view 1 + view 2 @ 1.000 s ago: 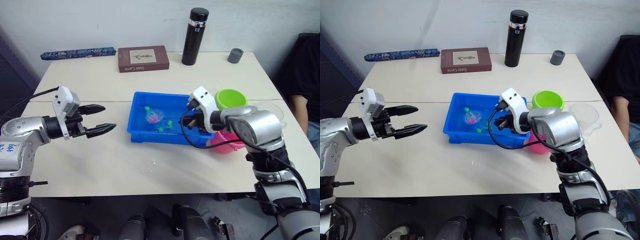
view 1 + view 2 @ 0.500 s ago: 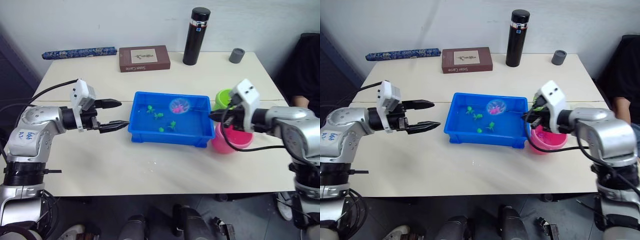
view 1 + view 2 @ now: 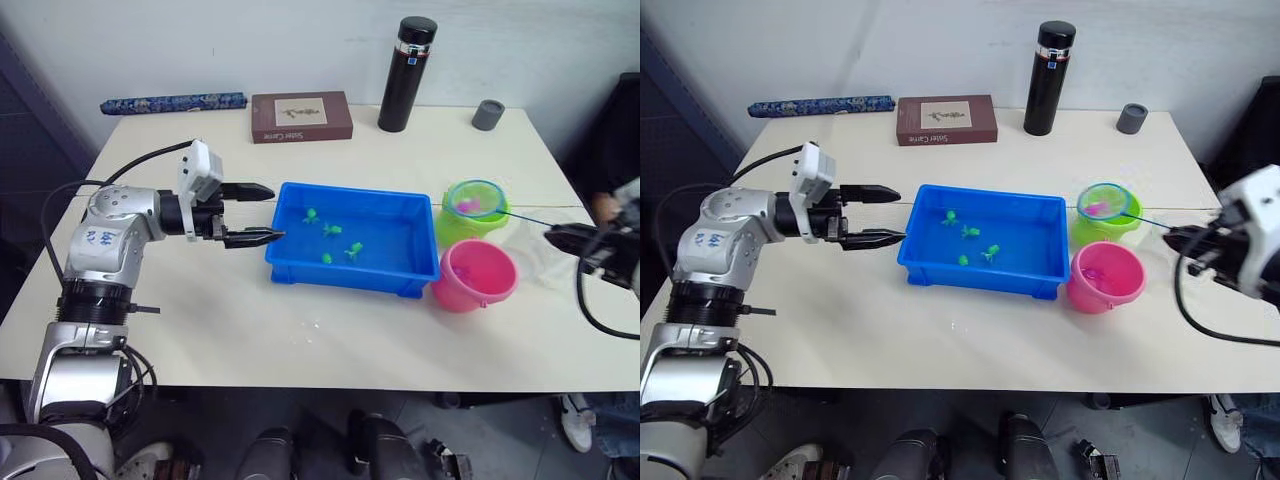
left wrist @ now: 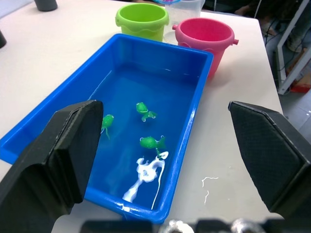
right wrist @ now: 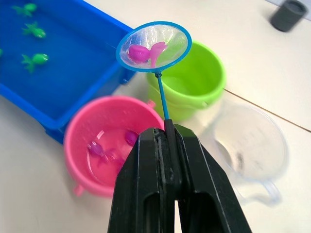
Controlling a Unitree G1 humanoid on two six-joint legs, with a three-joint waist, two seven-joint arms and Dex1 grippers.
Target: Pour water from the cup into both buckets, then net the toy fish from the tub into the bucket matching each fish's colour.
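The blue tub (image 3: pixel 345 277) sits mid-table, and in its water are green toy fish (image 4: pixel 152 142). To its right stand the green bucket (image 3: pixel 452 228) and the pink bucket (image 3: pixel 478 276), which holds pink fish (image 5: pixel 97 148). My right gripper (image 5: pixel 167 131) is shut on the thin handle of the net (image 5: pixel 154 47). The hoop hangs over the green bucket's (image 5: pixel 194 82) rim with a pink fish (image 5: pixel 145 52) in its mesh. The clear cup (image 5: pixel 252 150) stands right of the buckets. My left gripper (image 3: pixel 262 212) is open at the tub's left end, empty.
Along the table's far edge are a black flask (image 3: pixel 412 73), a brown book (image 3: pixel 301 115), a small grey cup (image 3: pixel 488 113) and a blue patterned roll (image 3: pixel 172 102). A person in dark clothes (image 3: pixel 628 130) sits at the right edge.
My right arm has swung right, carrying the net with the pink fish from over the tub to above the green bucket. My left gripper has moved closer to the tub's left end.
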